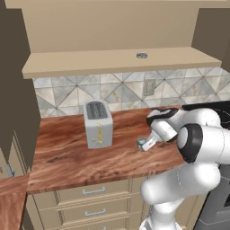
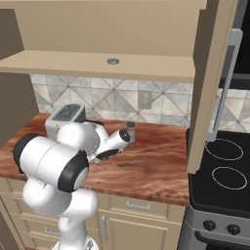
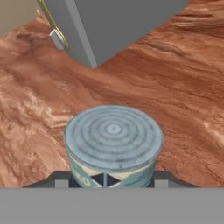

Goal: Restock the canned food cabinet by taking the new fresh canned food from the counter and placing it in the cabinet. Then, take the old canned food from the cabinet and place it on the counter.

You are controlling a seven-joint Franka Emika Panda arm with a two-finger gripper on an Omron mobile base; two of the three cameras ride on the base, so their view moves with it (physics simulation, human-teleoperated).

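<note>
Tin [image 1: 142, 55] is already on the cabinet [image 1: 90, 63] shelf, so you're 1st half done. Gripper [image 1: 144, 144] is clamped on the old can [image 3: 113, 146], low over the counter [image 1: 67, 152] by the toaster [image 1: 98, 123]. Left, I judge: set down, release.

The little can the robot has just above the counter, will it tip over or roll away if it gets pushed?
Probably not easily. The can is held just above the wooden counter and looks about as wide as tall, so once set down on its flat end it should slide before tipping. Knocked onto its round side, it would likely roll. It looks like stiff metal, with the gripper shut on it.
</note>
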